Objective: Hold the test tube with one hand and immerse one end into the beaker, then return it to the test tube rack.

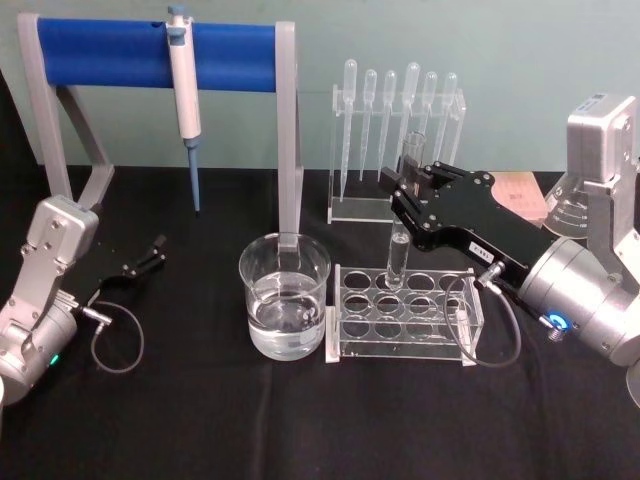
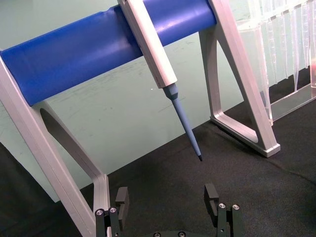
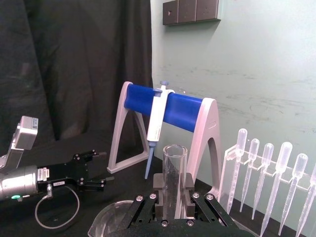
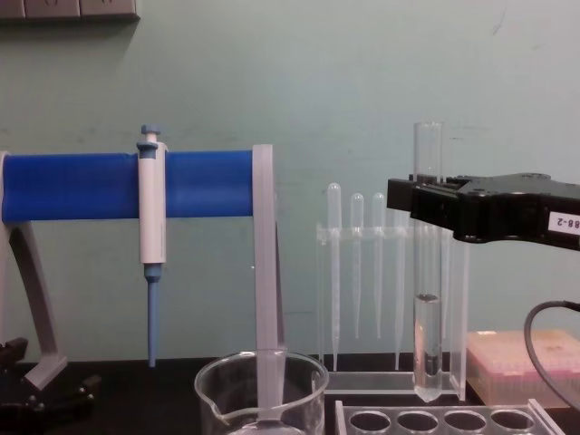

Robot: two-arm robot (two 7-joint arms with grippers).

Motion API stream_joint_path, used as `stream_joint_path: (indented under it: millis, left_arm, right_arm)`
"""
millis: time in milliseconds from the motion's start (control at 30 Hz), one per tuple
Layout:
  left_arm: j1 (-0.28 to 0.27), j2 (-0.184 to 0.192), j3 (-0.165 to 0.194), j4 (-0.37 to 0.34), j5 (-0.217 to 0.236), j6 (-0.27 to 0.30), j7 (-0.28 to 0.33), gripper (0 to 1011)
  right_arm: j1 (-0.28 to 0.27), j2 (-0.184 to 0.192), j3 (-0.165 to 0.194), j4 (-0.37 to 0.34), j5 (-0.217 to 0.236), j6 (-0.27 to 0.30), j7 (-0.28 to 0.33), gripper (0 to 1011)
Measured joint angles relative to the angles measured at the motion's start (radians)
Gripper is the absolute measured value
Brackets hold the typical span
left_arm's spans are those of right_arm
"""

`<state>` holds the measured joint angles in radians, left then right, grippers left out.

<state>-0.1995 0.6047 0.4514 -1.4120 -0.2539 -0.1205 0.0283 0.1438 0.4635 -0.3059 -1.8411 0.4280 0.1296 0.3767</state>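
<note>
The right gripper [image 1: 405,188] clamps the test tube [image 4: 427,299] upright just over the rack [image 1: 470,318]. Carried low toward the beaker [image 1: 262,290], left of the rack, glass could strike glass. The left gripper [image 1: 150,253] idles farther left, fingers apart.

Pale green wall [image 4: 362,72], black-draped table [image 1: 200,420], dark curtain [image 3: 74,64]

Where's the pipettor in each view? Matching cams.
Head: pipettor upper left, hanging on the blue bar.
Chest: pipettor left of centre, on that bar.
Left wrist: pipettor across the bar, beyond the open left claw.
Right wrist: pipettor on the bar, beyond the test tube in the right claw.
Landmark: blue bar.
</note>
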Motion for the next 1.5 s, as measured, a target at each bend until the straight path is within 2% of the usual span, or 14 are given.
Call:
stream_joint_path:
  millis: [1000, 1233, 1500]
  left_arm:
    - [0.000, 0.000, 0.000, 0.000, 0.000, 0.000, 0.000, 1000]
    - [0.000, 0.000, 0.000, 0.000, 0.000, 0.000, 0.000, 1000]
    - [0.000, 0.000, 0.000, 0.000, 0.000, 0.000, 0.000, 1000]
  right_arm:
    - [0.001, 0.000, -0.001, 0.000, 0.001, 0.000, 0.000, 225]
    - [0.047, -0.016, -0.028, 0.010, 0.025, 0.005, 0.006, 225]
    - [0.157, -0.083, -0.103, 0.077, 0.050, 0.001, 0.026, 225]
